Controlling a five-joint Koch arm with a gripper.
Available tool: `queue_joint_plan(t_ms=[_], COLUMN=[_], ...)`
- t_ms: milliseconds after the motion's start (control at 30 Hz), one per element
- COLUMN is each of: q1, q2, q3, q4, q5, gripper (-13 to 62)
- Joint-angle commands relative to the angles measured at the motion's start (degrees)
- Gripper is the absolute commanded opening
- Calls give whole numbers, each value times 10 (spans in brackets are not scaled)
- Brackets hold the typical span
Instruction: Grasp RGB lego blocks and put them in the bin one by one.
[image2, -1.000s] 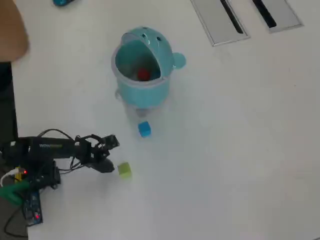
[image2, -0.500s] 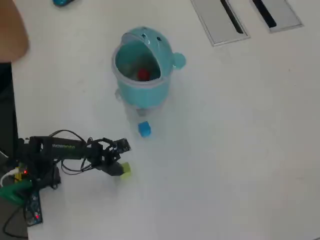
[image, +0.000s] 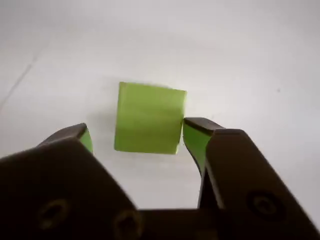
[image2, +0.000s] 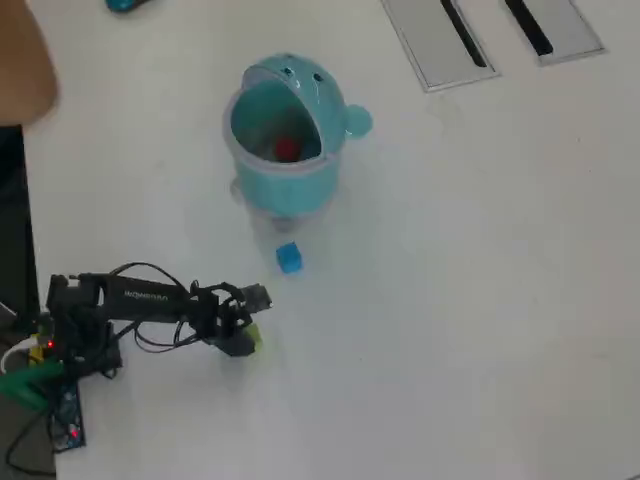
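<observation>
In the wrist view the yellow-green lego block (image: 149, 118) lies on the white table between my gripper's (image: 140, 131) two dark jaws. The right fingertip (image: 196, 131) sits close beside it and the left one stands a little apart. The gripper is open. From overhead the gripper (image2: 250, 334) covers most of that block (image2: 257, 340). The blue block (image2: 289, 258) lies just in front of the teal bin (image2: 290, 190), whose lid is open. The red block (image2: 287, 149) rests inside the bin.
Two grey flat panels (image2: 438, 42) (image2: 556, 26) lie at the top right. A small teal thing (image2: 124, 5) and a person's arm (image2: 22, 62) show at the top left. My arm's base and wiring (image2: 60, 395) sit at the table's left edge.
My arm has stretched to the right and the gripper has come down around the yellow-green block, which lay clear of it a second ago. The blocks and bin have not moved.
</observation>
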Motion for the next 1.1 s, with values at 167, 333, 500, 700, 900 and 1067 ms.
queue_joint_plan(t_ms=[167, 333, 500, 700, 900, 1067], q1=[9, 16, 21, 18, 12, -5], q2=[-13, -24, -25, -23, 6, 22], q3=[-47, -59, -70, -84, -104, -168], q4=[-11, -13, -15, -14, -11, -27], q5=[-2, -2, 16, 23, 29, 26], gripper=[324, 277, 158, 117, 40, 40])
